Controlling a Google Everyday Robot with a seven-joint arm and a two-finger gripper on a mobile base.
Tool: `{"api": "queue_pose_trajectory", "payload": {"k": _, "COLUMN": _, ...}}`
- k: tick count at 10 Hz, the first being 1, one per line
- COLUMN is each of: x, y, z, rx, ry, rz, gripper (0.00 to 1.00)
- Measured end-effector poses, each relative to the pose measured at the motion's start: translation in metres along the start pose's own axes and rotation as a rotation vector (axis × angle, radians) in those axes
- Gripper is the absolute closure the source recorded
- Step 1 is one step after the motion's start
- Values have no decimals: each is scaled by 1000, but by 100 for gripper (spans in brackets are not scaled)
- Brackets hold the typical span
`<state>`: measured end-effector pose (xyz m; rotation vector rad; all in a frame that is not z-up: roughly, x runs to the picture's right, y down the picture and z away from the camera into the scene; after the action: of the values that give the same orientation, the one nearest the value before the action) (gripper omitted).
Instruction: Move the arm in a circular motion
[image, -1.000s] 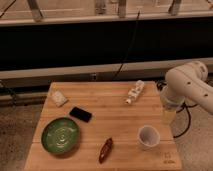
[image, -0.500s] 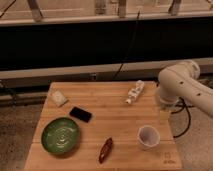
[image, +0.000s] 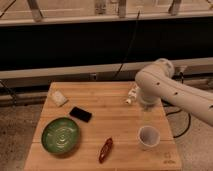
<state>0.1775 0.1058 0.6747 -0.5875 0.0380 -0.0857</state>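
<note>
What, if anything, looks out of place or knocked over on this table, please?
Only the small white bottle lies on its side near the far edge of the table, partly hidden behind the arm. The white cup stands upright, and no spill shows. The gripper hangs over the table just behind the cup.

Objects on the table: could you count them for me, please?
6: pale packet back left, black phone beside it, green bowl front left, reddish item front centre, white cup near the gripper, bottle partly behind the arm; more may be hidden.
</note>
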Motion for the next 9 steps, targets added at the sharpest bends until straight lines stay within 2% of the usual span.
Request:
{"api": "queue_pose_trajectory", "payload": {"k": 1, "x": -6, "y": 1, "z": -1, "rx": -5, "ry": 3, "rz": -3, "gripper": 20}}
{"api": "queue_pose_trajectory", "payload": {"k": 3, "x": -33, "y": -2, "z": -5, "rx": -2, "ry": -2, "rz": -20, "gripper": 20}}
{"api": "queue_pose_trajectory", "payload": {"k": 6, "x": -56, "y": -8, "z": -9, "rx": -5, "ry": -3, "rz": -26, "gripper": 20}}
{"api": "queue_pose_trajectory", "payload": {"k": 9, "x": -60, "y": -12, "z": -10, "rx": -9, "ry": 0, "rz": -22, "gripper": 20}}
